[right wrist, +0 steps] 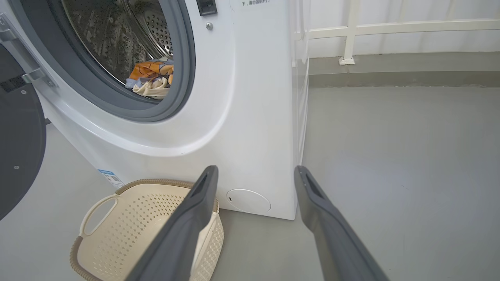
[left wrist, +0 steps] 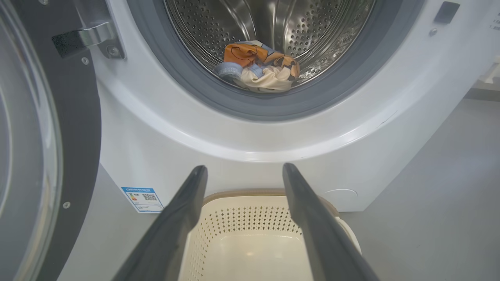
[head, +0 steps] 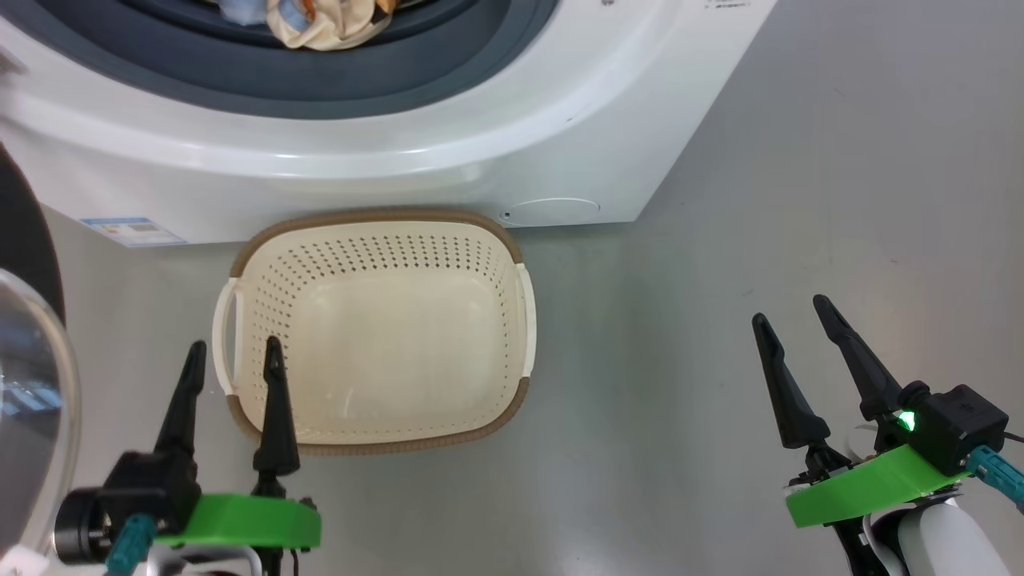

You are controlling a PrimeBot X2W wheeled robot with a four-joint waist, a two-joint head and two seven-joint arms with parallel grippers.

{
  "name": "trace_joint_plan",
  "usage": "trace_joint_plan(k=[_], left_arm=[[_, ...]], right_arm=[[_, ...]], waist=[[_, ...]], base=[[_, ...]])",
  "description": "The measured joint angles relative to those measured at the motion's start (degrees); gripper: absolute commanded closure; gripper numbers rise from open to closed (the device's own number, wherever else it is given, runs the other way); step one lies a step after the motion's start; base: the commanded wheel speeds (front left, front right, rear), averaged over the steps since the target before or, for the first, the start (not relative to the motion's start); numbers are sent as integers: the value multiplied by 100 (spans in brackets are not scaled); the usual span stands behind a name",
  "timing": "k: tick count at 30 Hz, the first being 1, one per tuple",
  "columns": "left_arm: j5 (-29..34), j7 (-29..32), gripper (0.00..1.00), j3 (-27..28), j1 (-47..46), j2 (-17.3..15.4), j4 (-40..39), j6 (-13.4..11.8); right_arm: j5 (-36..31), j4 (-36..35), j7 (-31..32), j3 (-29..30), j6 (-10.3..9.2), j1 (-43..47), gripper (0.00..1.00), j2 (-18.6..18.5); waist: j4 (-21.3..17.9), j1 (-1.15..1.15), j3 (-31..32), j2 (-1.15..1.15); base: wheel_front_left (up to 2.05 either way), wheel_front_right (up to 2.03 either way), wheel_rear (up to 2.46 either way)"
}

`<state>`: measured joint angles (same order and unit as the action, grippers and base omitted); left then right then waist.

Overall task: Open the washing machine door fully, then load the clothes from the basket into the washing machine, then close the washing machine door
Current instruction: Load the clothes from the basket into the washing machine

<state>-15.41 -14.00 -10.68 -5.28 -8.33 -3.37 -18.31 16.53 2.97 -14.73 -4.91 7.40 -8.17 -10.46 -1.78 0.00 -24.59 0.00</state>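
Light blue fabric with orange prints and a cream-white fold: the clothes (left wrist: 258, 68) lie bunched in a small heap at the bottom front of the perforated steel drum (left wrist: 273, 19), just behind the grey-blue rubber gasket (left wrist: 203, 88). An orange part sits on top, and a ribbed blue cuff shows at the heap's left.

The washing machine (left wrist: 156, 132) is a white box with a rounded front and a small blue label sticker (head: 132, 231) low on its front. The washing machine door (left wrist: 80, 136) stands swung wide open at the robot's left, hung on a metal hinge (left wrist: 91, 37). Its dark grey inner face and bulging clear glass bowl (left wrist: 23, 136) are turned toward the camera.

The basket (head: 376, 218) sits on the grey floor (head: 720, 240) just in front of the machine. It is cream-white with a brown woven-look rim, and its perforated walls and smooth bottom are bare.

The left gripper (head: 236, 344) has its fingers spread wide and holds nothing. In the head view one finger overlaps the basket's near left corner, but whether it touches cannot be told. The right gripper (head: 790, 309) is also spread wide and holds nothing. It is over bare floor, well apart from the basket on its left.
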Motion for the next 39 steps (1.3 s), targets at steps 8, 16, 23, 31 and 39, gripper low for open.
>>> trace_joint_plan(k=[8, 16, 23, 31, 39], left_arm=[[202, 369, 0, -152, -943, -181, 253, 102], [208, 891, 0, -201, -2210, -312, 967, 305], [330, 1624, 0, -201, -3537, -521, 1746, 457], [247, 2308, 0, -122, -4619, -630, 2875, 597], [354, 2620, 0, -54, -5495, -860, 4002, 445]], right_arm=[[1, 14, 0, -33, 0, -75, 0, 171], [13, 86, 0, -143, 0, -270, 0, 350], [30, 158, 0, -211, 0, -285, 0, 492], [79, 210, 0, -375, 0, -444, 0, 570], [80, 283, 0, -453, 0, -476, 0, 631]], waist=[[-188, 0, -166, 0], [-517, 1, -370, 0], [-853, 0, -546, 0], [-1181, 1, -695, 0], [-1462, 1, -832, 0]], base=[[0, 0, 0], [0, 0, 0], [0, 0, 0], [0, 0, 0], [0, 0, 0]])
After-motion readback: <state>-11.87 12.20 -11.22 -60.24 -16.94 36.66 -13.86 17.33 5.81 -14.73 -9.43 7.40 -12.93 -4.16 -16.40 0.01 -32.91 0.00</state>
